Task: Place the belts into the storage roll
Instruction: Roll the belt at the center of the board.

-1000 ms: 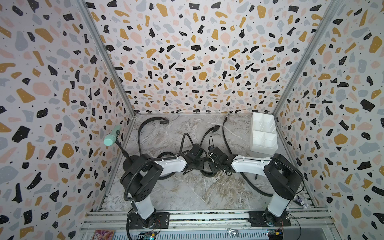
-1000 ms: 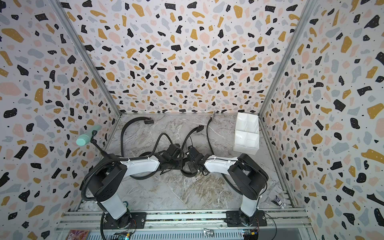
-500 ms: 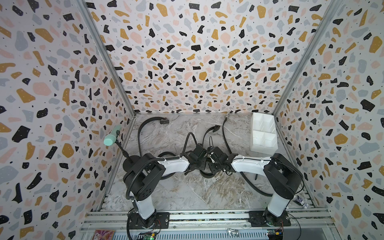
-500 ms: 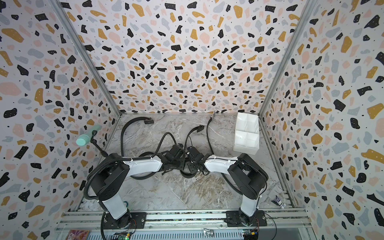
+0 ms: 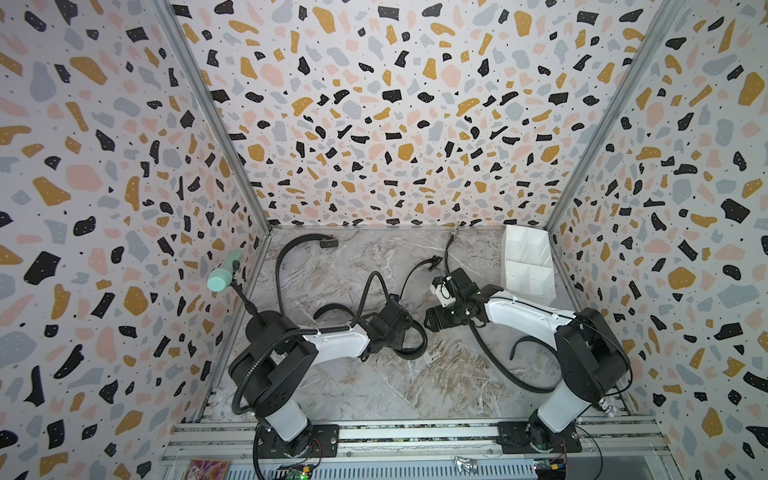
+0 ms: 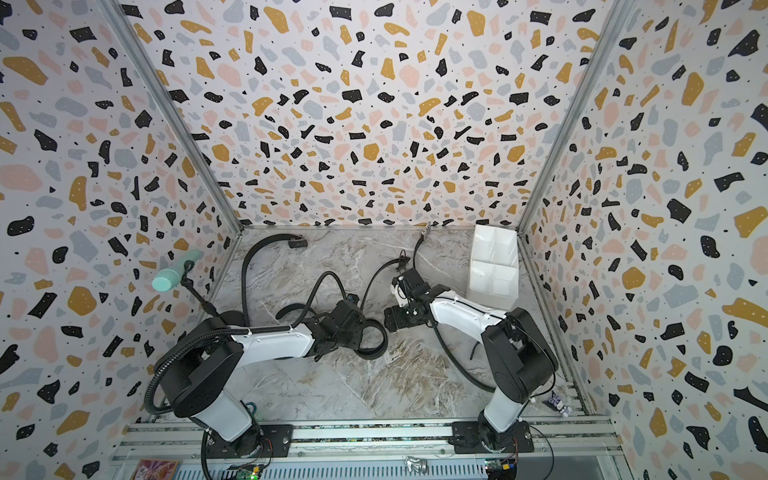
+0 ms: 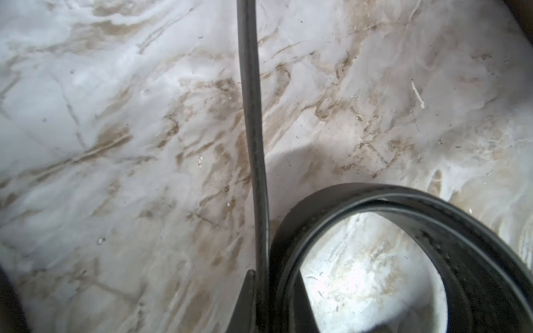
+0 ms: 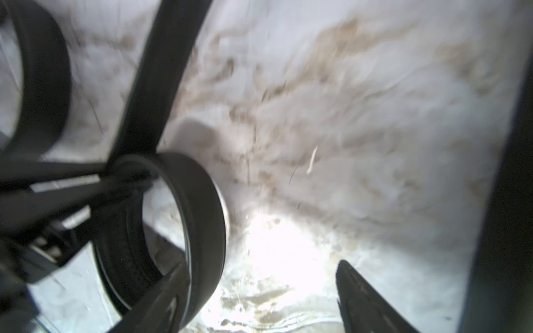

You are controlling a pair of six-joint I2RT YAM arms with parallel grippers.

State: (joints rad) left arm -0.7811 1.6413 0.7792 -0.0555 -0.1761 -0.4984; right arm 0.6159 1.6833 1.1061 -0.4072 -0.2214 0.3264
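Note:
In both top views a wide black belt is partly rolled into a coil (image 5: 415, 351) (image 6: 376, 343) at mid-table. My left gripper (image 5: 401, 332) (image 7: 259, 276) is shut on this belt's strap (image 7: 253, 144) right beside the coil (image 7: 432, 219). My right gripper (image 5: 432, 323) (image 8: 259, 282) stands open just right of the coil (image 8: 202, 219), holding nothing. A second wide belt (image 5: 286, 257) curves along the far left. A thin belt (image 5: 448, 249) runs from the back wall under the right arm. The white storage roll (image 5: 540, 291) (image 6: 494, 291) stands at the far right.
A mint-green cylinder (image 5: 222, 276) on a black stand leans at the left wall. The left arm's ribbed hose (image 5: 374, 278) arches over the table's middle. Terrazzo-patterned walls close in three sides; an aluminium rail (image 5: 415, 432) runs along the front.
My right gripper has opened and drawn back to the right, off the coil. My left gripper has closed on the belt and shifted slightly left.

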